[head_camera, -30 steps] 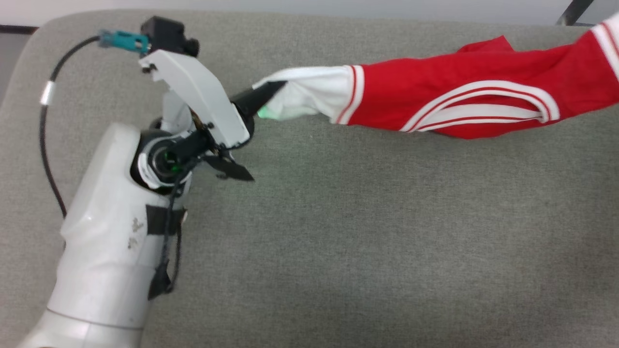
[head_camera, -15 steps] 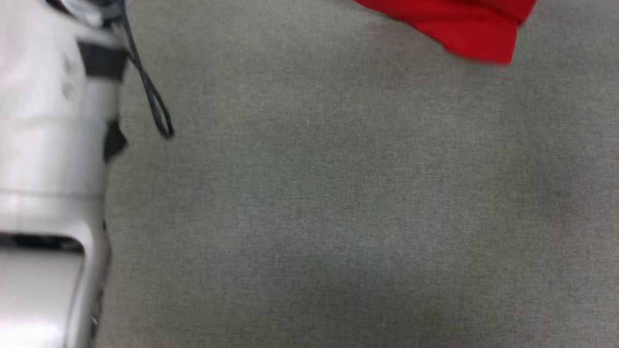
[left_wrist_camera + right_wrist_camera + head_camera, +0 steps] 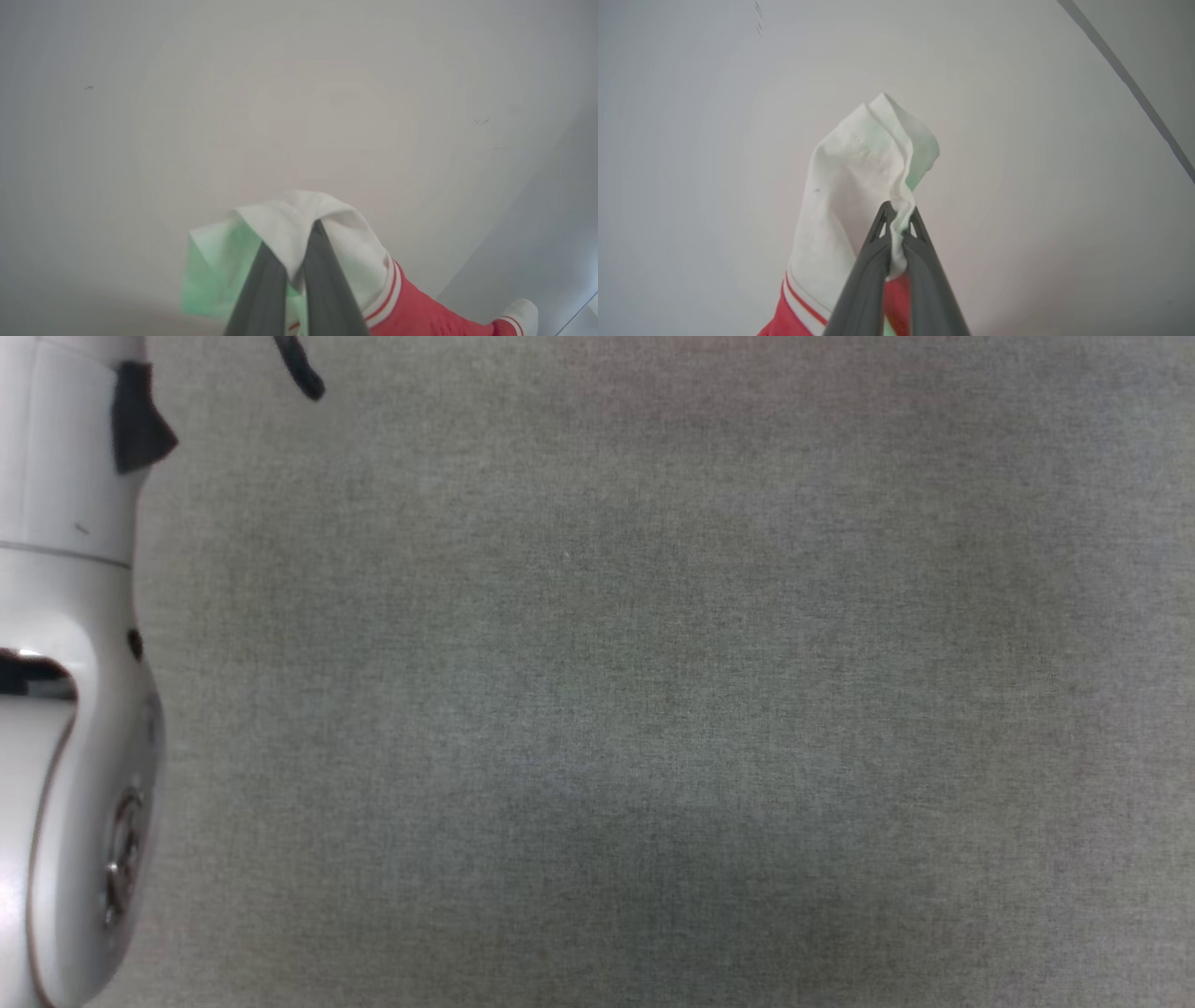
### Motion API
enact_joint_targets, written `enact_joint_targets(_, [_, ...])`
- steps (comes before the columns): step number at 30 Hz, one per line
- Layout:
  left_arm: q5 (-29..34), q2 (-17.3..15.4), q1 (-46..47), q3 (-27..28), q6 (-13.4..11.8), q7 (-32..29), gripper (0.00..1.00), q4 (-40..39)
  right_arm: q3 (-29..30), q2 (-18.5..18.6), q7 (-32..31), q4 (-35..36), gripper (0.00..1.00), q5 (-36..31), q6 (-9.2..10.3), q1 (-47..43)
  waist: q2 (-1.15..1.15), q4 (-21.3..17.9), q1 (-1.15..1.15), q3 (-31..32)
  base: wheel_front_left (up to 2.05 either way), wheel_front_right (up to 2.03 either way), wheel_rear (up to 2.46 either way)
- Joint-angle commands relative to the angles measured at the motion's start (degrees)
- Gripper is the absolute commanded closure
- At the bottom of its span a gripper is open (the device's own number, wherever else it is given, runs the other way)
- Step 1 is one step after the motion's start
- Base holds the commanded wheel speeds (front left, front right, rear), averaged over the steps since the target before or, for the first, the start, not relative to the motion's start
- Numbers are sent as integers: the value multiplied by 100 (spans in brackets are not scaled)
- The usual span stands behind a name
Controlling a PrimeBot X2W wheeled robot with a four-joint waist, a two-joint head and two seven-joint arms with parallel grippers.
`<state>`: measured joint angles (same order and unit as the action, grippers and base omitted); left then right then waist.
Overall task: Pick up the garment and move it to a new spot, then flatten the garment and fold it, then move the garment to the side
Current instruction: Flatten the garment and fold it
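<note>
In the left wrist view my left gripper (image 3: 299, 242) is shut on a white sleeve of the garment (image 3: 355, 261), whose striped trim and red body trail off to the lower right. My right gripper (image 3: 899, 219) is shut on the other white sleeve of the garment (image 3: 845, 186), which stands up past the fingertips; red cloth with striped trim hangs below. Both sleeves are held up in front of a pale wall. In the head view my pale left arm (image 3: 65, 709) runs down the left edge.
The grey fabric surface (image 3: 653, 709) spreads across the head view. A black cable loop (image 3: 303, 373) hangs at the top left beside the arm. A dark line (image 3: 1134, 93) crosses the wall at the right wrist view's upper right.
The head camera has tilted down: the garment and my left gripper have slid out of the top of that view, leaving the grey surface and the arm's lower part.
</note>
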<state>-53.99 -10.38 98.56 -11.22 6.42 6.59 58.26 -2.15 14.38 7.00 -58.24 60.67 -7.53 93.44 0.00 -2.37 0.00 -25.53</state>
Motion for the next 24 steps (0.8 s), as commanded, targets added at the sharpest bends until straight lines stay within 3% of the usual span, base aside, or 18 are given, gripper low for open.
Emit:
enact_joint_targets(1, [-37, -1, 45, -22, 38, -18, 100, 72, -39, -10, -35, -22, 100, 9, 7, 56, 0, 1, 0, -36, 0, 0, 0])
enact_joint_targets(7, [-307, 40, -92, -61, 114, -185, 100, 265, -290, 47, -267, 118, 100, 101, 7, -231, 0, 34, 0, -119, 0, 0, 0])
enact_joint_targets(11, [-607, 17, -542, -203, 114, -493, 100, -20, -465, 157, -504, 356, 100, 202, 7, -597, 0, 87, 0, -47, 0, 0, 0])
enact_joint_targets(24, [-1753, -476, -3247, -337, 117, -1671, 100, -1587, -780, 627, -1483, 1719, 100, 765, 7, -2802, 0, 216, 0, 562, 0, 0, 0])
